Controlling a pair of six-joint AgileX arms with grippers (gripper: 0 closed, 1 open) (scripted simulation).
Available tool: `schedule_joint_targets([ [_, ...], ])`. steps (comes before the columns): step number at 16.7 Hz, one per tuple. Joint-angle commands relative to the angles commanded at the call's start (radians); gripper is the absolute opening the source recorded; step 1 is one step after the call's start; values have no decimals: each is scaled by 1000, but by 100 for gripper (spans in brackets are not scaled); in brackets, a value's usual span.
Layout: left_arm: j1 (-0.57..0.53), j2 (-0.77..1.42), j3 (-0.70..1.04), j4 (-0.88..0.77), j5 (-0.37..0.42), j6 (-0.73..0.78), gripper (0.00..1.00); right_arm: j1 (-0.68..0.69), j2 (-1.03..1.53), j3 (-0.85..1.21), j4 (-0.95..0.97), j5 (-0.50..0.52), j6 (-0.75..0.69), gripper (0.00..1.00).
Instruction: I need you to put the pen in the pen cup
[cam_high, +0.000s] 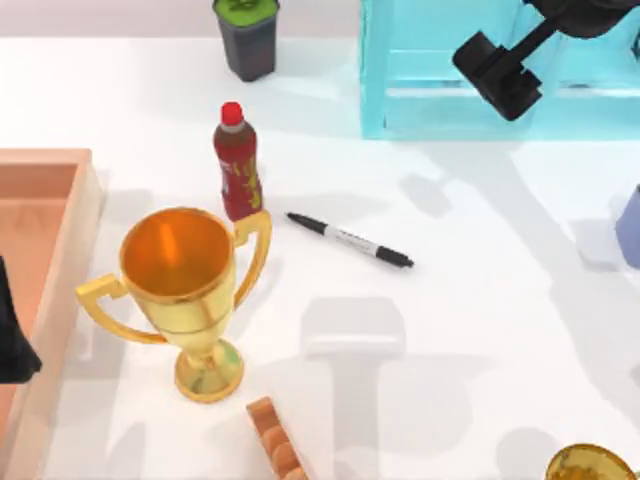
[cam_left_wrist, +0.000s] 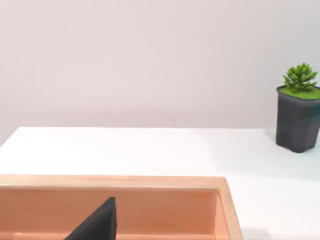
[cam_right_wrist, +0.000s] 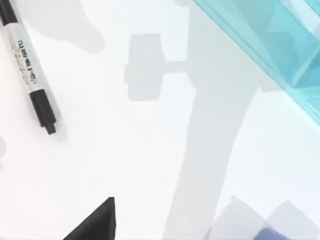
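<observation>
Black against the turquoise bin (cam_high: 470, 80), the right gripper (cam_high: 497, 75) hangs high over the table's far right; whether its claw is wide or narrow I cannot tell. On the left, a wooden tray (cam_high: 40, 260) sits under the left gripper (cam_high: 12, 340), parked at that edge, claw state likewise unclear. Gold trophy (cam_high: 185, 290) stands near the front, a red bottle (cam_high: 237, 165) just behind it. Flat on the white table (cam_high: 480, 330) mid-way lies the pen (cam_high: 350, 240), untouched, well apart from the pen cup (cam_high: 628, 228) at the right edge.
</observation>
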Motion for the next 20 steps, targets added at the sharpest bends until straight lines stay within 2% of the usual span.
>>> schedule_joint_targets([
  [4,0,0,0,0,0,0,100,70,317,287,-133,-35,-55,100],
  [8,0,0,0,0,0,0,100,123,557,474,-218,-84,-92,100],
  [12,0,0,0,0,0,0,100,153,687,549,-263,-122,-111,100],
  [20,0,0,0,0,0,0,100,153,704,539,-249,-126,-113,100],
])
